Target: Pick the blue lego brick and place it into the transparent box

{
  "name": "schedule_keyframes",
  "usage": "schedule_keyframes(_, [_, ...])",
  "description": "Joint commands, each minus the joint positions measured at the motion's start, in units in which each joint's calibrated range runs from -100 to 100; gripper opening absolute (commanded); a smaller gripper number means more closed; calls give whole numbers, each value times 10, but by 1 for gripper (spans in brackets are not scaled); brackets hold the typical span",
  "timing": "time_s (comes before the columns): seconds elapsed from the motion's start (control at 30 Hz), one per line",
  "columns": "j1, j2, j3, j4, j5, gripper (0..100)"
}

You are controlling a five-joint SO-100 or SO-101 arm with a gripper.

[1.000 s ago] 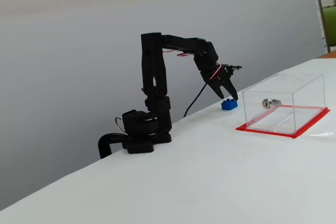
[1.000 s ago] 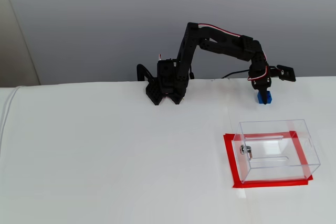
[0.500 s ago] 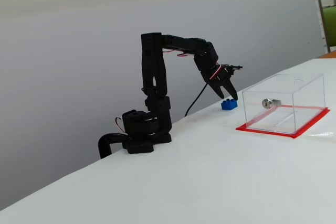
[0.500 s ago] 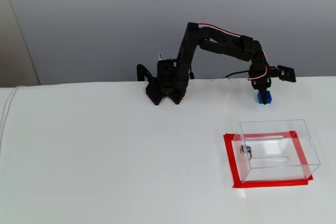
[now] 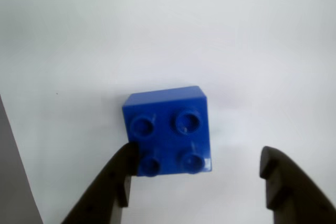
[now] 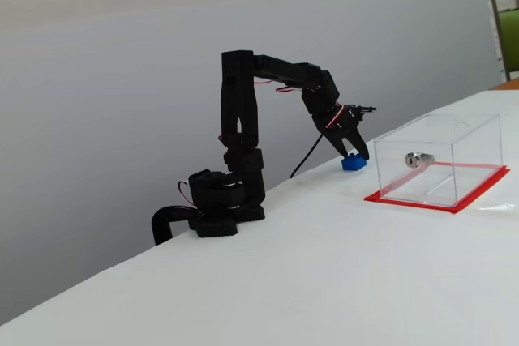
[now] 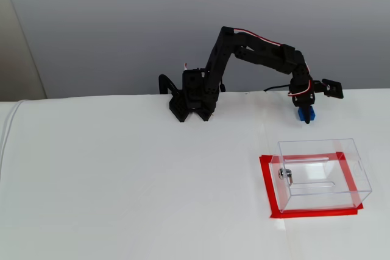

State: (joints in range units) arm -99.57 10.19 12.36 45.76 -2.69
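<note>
Standing clear, transparent box (lock fitting only), blue lego brick outside

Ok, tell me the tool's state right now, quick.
Tool: open, holding nothing. Its fingers straddle the blue lego brick on the table; one fingertip is at the brick's corner, the other stands clear of it.

On the white desk, the gripper points down over the blue lego brick, with the transparent box nearer, right.
</note>
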Motion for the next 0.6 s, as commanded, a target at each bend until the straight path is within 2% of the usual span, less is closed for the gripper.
schedule_keyframes(0.0, [-2, -6, -26, -6, -1, 26])
schedule_keyframes(0.57, [-1, 24, -31, -6, 1, 26])
